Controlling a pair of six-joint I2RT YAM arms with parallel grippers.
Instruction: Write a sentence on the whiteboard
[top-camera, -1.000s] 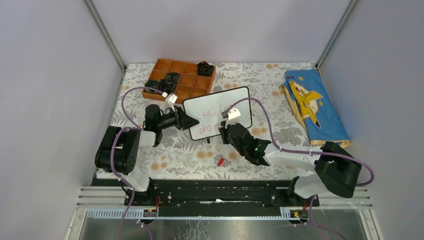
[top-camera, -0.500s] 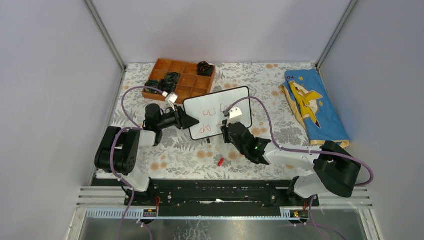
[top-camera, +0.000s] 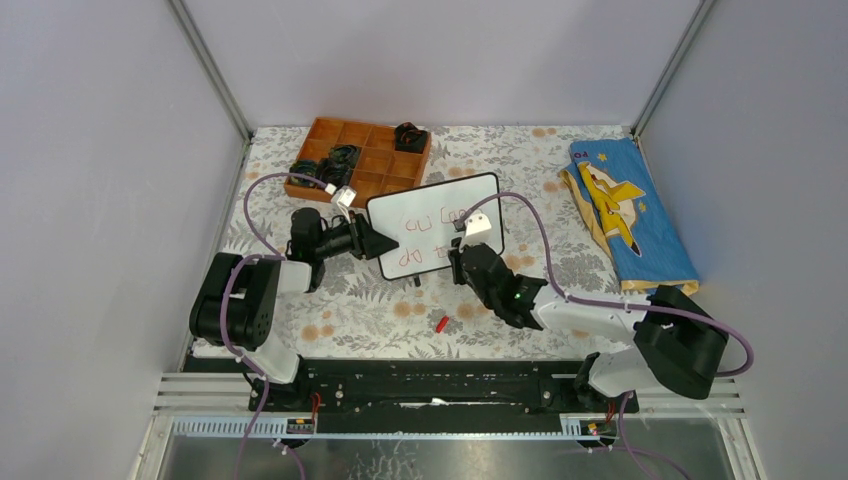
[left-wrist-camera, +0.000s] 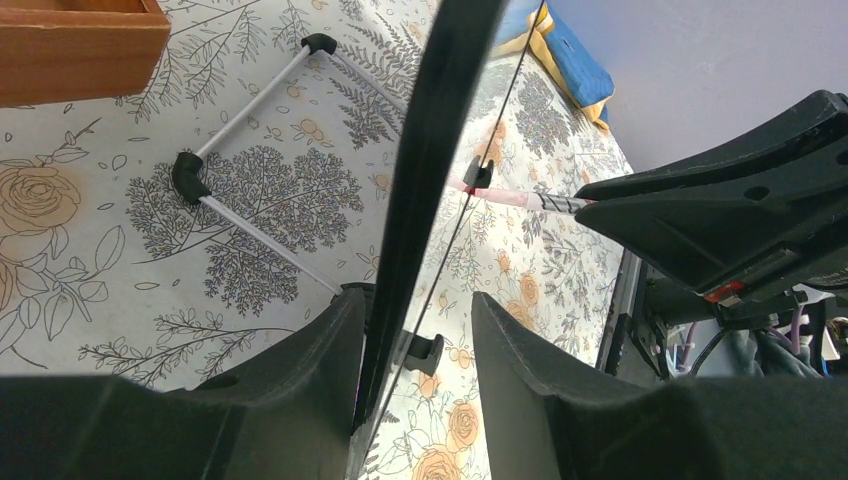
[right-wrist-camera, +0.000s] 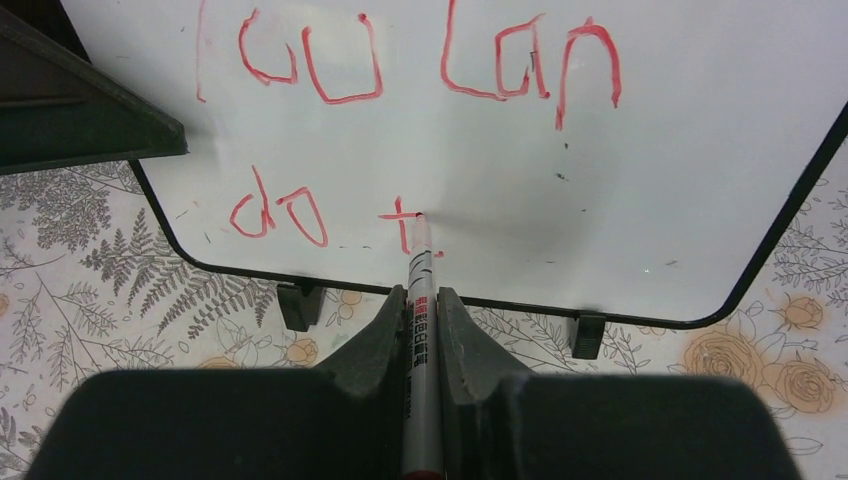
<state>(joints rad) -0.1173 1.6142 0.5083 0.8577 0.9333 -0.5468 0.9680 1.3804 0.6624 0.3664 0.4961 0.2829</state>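
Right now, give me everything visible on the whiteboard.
The whiteboard is a small glossy white panel with thin black frame, rounded corners and black feet, propped tilted on the floral cloth. Red handwriting reads roughly "you can / do t". The marker tip touches it at the t. The left end effector straddles its left edge; clamping unclear.

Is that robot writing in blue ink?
No, the sentence on the whiteboard is red, including the stroke at the marker tip.
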